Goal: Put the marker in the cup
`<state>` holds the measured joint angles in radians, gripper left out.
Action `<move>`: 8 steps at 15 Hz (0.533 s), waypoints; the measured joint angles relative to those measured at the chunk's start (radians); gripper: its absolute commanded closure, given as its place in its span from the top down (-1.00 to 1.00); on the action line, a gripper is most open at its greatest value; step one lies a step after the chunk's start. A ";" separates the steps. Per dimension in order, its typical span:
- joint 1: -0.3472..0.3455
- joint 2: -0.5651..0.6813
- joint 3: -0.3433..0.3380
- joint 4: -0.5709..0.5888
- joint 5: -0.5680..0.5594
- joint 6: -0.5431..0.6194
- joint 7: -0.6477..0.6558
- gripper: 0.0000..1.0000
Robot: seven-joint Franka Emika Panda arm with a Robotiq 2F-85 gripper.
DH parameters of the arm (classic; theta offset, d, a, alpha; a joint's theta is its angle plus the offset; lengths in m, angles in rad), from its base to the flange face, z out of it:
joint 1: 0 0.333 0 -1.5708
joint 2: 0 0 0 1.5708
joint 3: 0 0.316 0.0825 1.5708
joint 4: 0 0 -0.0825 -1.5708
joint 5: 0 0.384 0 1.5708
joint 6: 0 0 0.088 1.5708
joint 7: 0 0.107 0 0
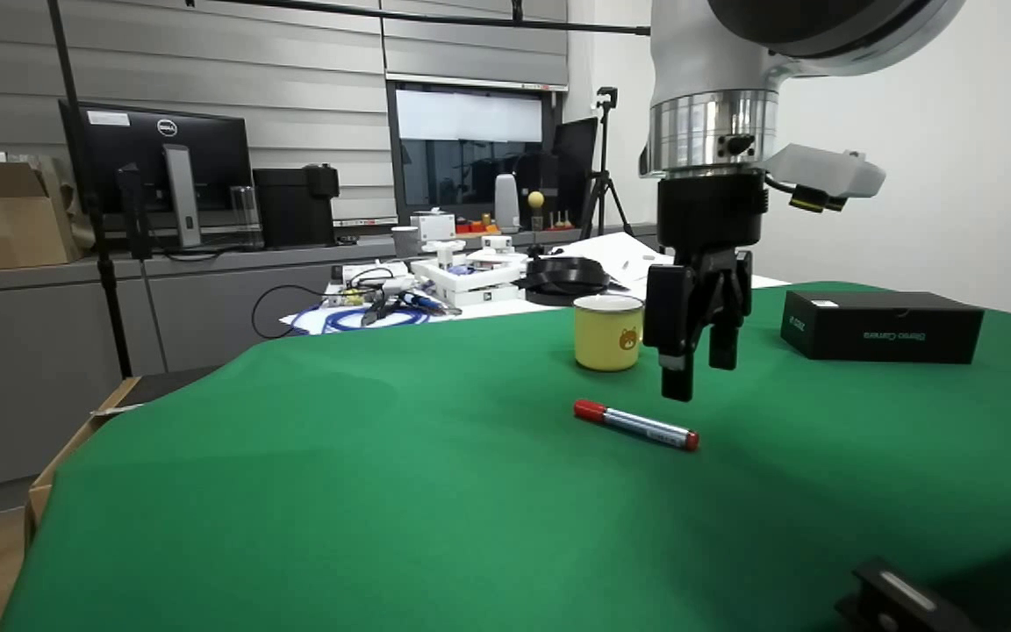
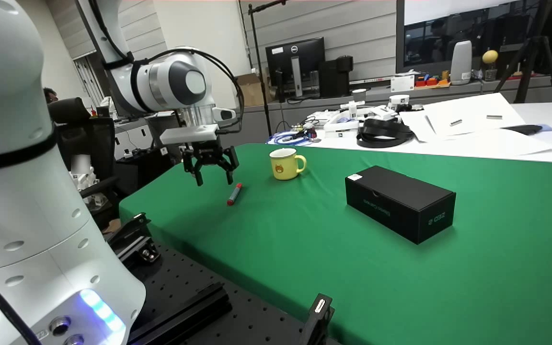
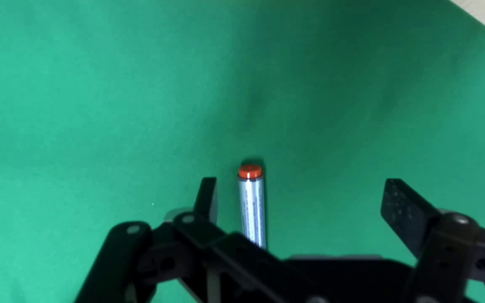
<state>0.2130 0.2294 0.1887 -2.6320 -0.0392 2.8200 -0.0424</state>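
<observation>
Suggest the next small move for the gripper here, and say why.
Probably shift the open Robotiq gripper slightly sideways to centre the red-capped marker between its fingers before lowering: in the wrist view the marker lies nearer the finger at picture left, and both fingers appear raised above the green cloth.

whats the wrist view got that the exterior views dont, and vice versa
Only the wrist view shows the marker from above, appearing between the fingers of the open tool and nearer one of them. Only the exterior views show the yellow mug, the black box and the marker's capped end. Both share the tool, the marker's other red end and the green cloth.
</observation>
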 measured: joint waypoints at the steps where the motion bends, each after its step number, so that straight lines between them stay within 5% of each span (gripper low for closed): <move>1: 0.003 0.000 -0.007 0.001 -0.012 0.000 0.007 1.00; 8: 0.027 0.020 -0.102 0.005 -0.117 0.076 0.102 1.00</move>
<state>0.2396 0.2492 0.0867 -2.6269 -0.1557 2.8965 0.0593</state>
